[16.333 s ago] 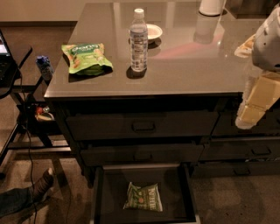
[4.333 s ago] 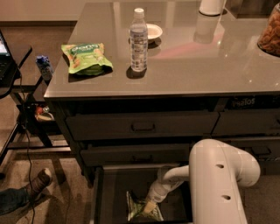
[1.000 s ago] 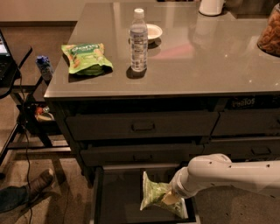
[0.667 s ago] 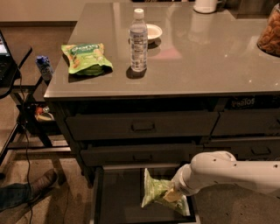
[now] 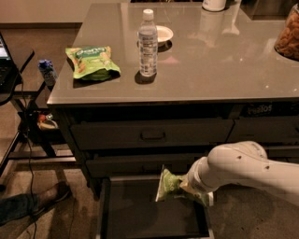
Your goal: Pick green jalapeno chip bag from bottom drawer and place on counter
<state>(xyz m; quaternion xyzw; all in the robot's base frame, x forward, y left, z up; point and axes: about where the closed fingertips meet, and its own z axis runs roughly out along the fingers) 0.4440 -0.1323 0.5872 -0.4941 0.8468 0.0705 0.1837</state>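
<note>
The green jalapeno chip bag [image 5: 167, 185] hangs sideways, lifted above the open bottom drawer [image 5: 140, 214]. My gripper [image 5: 185, 185] is shut on the bag's middle, with the white arm reaching in from the right. The drawer's dark inside lies bare below the bag. The grey-brown counter [image 5: 219, 60] tops the cabinet above.
On the counter stand a brighter green bag [image 5: 91, 60], a water bottle [image 5: 147, 43], a small white dish [image 5: 162, 33], a white container at the back [image 5: 215, 4] and a snack jar at the right edge [image 5: 287, 35]. A black side table [image 5: 14, 70] and a person's shoe [image 5: 51, 193] are at left.
My gripper has come down to the drawer and lifted the bag off its floor.
</note>
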